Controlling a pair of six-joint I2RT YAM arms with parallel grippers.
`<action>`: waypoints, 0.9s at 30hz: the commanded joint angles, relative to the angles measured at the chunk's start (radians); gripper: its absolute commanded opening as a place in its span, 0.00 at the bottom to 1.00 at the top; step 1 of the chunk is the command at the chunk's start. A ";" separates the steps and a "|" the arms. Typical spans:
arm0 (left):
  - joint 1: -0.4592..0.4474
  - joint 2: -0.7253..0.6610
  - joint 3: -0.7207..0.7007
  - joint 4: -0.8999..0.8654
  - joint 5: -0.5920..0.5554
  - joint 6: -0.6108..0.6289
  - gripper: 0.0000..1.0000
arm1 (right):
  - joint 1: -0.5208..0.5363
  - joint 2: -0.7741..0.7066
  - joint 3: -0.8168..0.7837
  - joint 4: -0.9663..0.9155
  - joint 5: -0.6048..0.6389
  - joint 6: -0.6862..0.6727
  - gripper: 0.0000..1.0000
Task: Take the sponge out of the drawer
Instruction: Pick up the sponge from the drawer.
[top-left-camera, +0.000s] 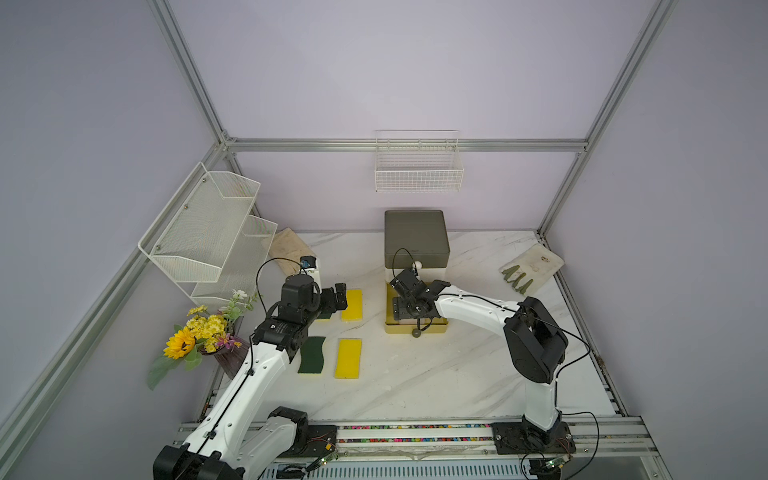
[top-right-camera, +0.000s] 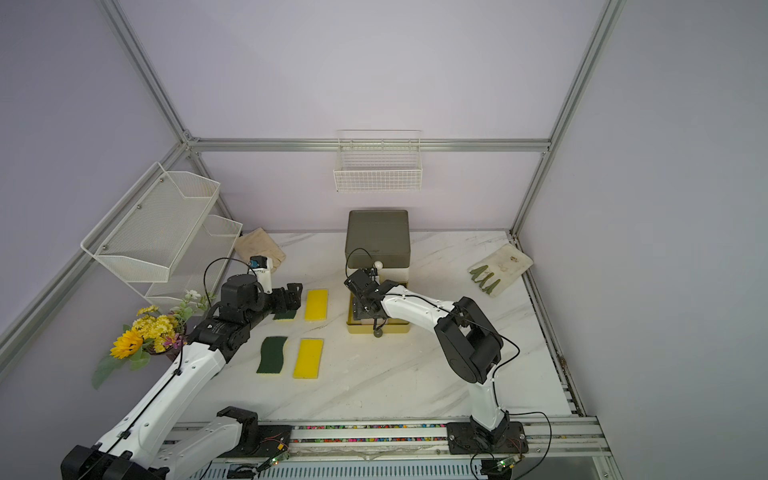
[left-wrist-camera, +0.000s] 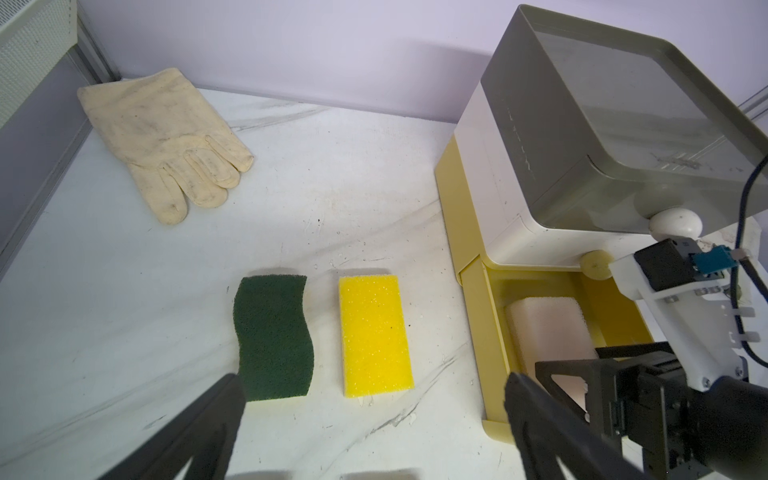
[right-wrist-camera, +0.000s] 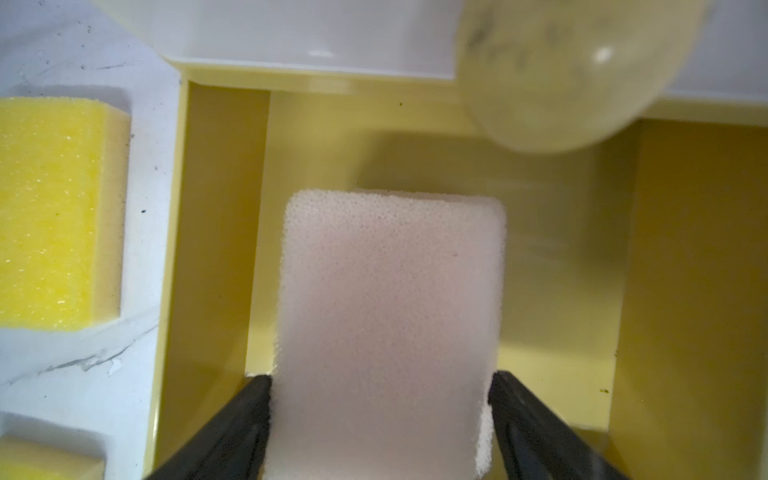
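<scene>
Pulled-out yellow drawer (right-wrist-camera: 216, 208) with the pale sponge (right-wrist-camera: 390, 291) lying inside, right gripper (right-wrist-camera: 380, 386) reaching into the drawer, jaws starting to close on both long sides of the sponge, left gripper (left-wrist-camera: 374, 386) beside the drawer, jaws wide apart and empty, over a green sponge (left-wrist-camera: 274, 336) on the tabletop (left-wrist-camera: 124, 291)

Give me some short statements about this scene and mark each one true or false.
1. The yellow drawer is pulled open. True.
2. The right gripper has its fingers on either side of the pale sponge in the drawer. True.
3. The left gripper is shut. False: it is open and holds nothing.
4. The cream glove lies in the drawer. False: it lies on the table.
</scene>
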 joint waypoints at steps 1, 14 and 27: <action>0.007 -0.002 0.006 0.016 0.011 0.013 1.00 | -0.010 0.018 0.029 0.000 0.015 0.004 0.84; 0.007 0.003 0.006 0.016 0.021 0.013 1.00 | -0.010 0.048 0.039 -0.008 0.017 0.003 0.80; 0.006 0.010 0.006 0.013 0.024 0.013 1.00 | -0.010 0.008 0.004 0.038 0.008 -0.019 0.67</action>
